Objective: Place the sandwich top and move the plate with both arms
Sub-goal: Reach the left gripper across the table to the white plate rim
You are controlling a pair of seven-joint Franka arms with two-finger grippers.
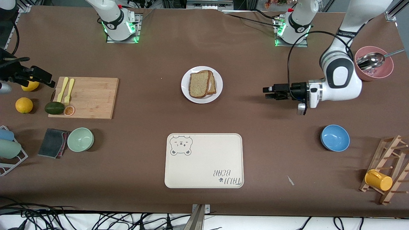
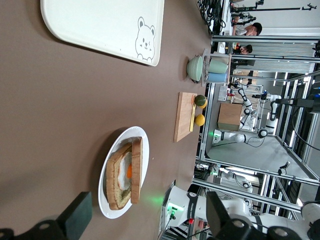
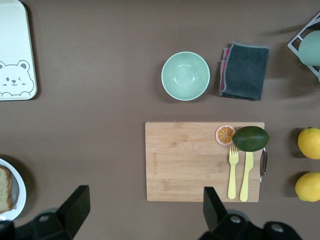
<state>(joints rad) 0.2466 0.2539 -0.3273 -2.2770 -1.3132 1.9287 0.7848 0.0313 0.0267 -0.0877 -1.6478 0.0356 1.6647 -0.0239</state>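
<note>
The white plate (image 1: pixel 202 99) sits mid-table, farther from the front camera than the tray. On it the sandwich top (image 1: pixel 198 84), a pale speckled slice, leans tilted over the egg slice (image 1: pixel 213 83). The left wrist view shows it propped on the egg slice (image 2: pixel 119 180), its crust edge (image 2: pixel 136 170) raised, on the plate (image 2: pixel 107 210). My left gripper (image 1: pixel 266 92) (image 2: pixel 147 212) is open, well above the table, beside the plate toward the left arm's end, pointing at it. My right gripper (image 1: pixel 48 81) (image 3: pixel 145 210) hangs open high over the cutting board's edge, with the plate rim (image 3: pixel 20 185) showing.
A cream bear tray (image 1: pixel 204 166) lies nearer the front camera than the plate. A blue bowl (image 1: pixel 335 138), pink bowl with a spoon (image 1: pixel 374 64) and mug rack (image 1: pixel 386 172) stand at the left arm's end. Cutting board (image 1: pixel 92 99), green bowl (image 1: pixel 80 139) and cloth (image 1: pixel 52 142) lie at the right arm's end.
</note>
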